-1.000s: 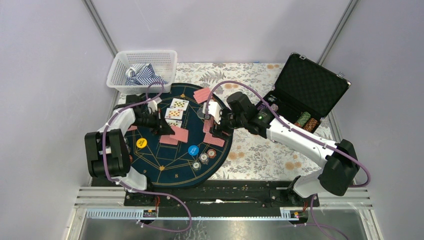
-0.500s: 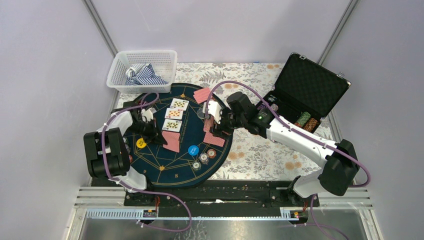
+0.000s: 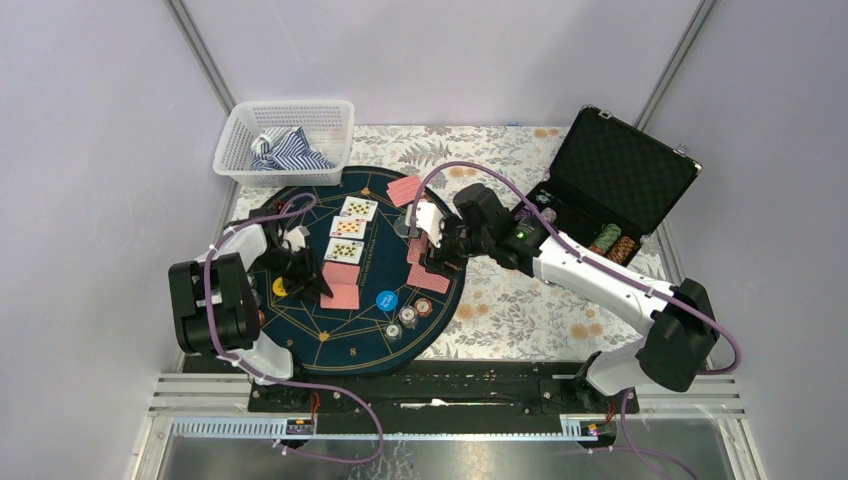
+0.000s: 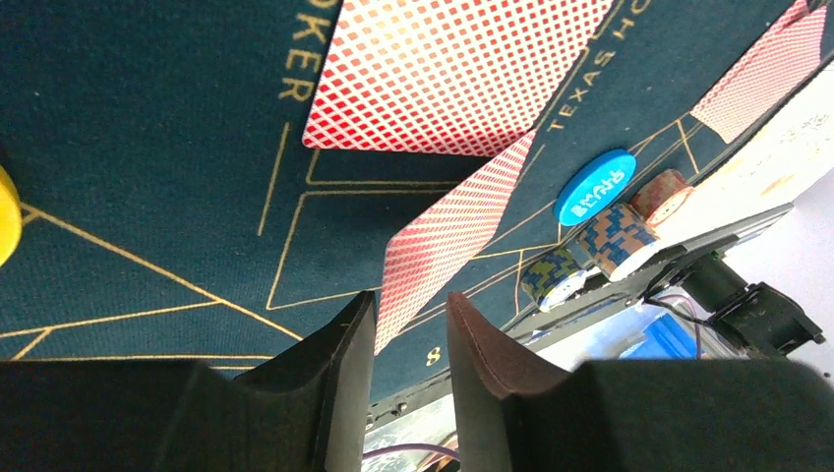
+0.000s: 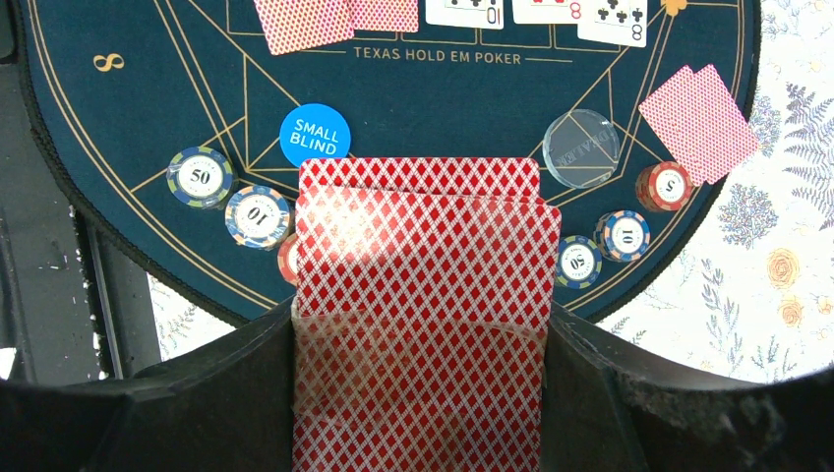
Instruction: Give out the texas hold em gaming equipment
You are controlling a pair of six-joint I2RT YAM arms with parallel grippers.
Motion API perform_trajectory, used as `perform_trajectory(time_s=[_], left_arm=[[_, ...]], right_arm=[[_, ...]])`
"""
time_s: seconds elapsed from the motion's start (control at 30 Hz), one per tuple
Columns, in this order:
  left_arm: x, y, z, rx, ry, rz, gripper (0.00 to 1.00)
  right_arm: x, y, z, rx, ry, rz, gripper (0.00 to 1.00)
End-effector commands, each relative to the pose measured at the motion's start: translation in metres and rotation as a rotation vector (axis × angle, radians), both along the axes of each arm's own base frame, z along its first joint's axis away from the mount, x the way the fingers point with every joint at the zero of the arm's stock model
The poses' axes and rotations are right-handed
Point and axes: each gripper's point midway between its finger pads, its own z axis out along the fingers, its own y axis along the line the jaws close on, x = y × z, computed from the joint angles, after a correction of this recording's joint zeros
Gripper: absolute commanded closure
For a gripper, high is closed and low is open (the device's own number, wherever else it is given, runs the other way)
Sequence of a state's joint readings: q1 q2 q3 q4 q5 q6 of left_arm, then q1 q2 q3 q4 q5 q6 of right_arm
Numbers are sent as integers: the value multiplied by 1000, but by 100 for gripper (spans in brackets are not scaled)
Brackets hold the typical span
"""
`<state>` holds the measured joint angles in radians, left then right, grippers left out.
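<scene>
I am judging that the step in hand is the dealing of face-down cards onto the round mat [image 3: 340,338], at the place toward the left edge of the desk [image 3: 520,310]. Two red cards [image 4: 462,74] are there, one overlapping the other a little. The left fingers [image 4: 339,379] are standing slightly apart with nothing between them. The corner of the nearer card [image 4: 447,246] is raised off the mat at their tips; whether it is touching one, I cannot tell. The right fingers [image 5: 615,393] are gripping the deck [image 5: 423,324] by its two long sides, above the right part of the mat. The next move, I think, is calling for the left arm [image 3: 240,245] to rise straight up, so that the card is not dragged, and then to fetch a new card from the deck for another place.
</scene>
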<state>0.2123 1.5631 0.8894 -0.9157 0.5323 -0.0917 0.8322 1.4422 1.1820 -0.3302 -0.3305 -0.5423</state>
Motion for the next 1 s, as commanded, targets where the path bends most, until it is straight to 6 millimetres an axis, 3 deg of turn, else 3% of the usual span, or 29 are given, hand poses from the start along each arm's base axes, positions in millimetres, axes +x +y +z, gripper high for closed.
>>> perform_trajectory(time_s=[0.0, 0.23, 0.4, 0.5, 0.6, 0.73, 0.8, 0.87, 0.97], left_arm=[[2, 6, -2, 30, 6, 12, 61], [6, 17, 3, 87, -17, 43, 45], [17, 24, 21, 121, -96, 58, 34], [29, 15, 44, 60, -183, 20, 22], [46, -1, 81, -70, -288, -51, 1], [67, -28, 156, -275, -587, -201, 1], [73, -39, 182, -337, -671, -185, 1], [78, -48, 194, -349, -717, -152, 1], [82, -69, 191, -193, -753, -185, 1]], right_arm=[[4, 9, 31, 71, -75, 14, 90], [4, 10, 31, 69, -73, 17, 90], [4, 10, 31, 69, -72, 18, 90], [3, 11, 31, 73, -65, 19, 90], [0, 14, 31, 76, -43, 31, 90], [-5, 19, 37, 99, -14, 51, 89], [-4, 20, 41, 108, -15, 53, 89], [-6, 24, 45, 115, -5, 63, 88], [-7, 27, 49, 118, 11, 73, 87]])
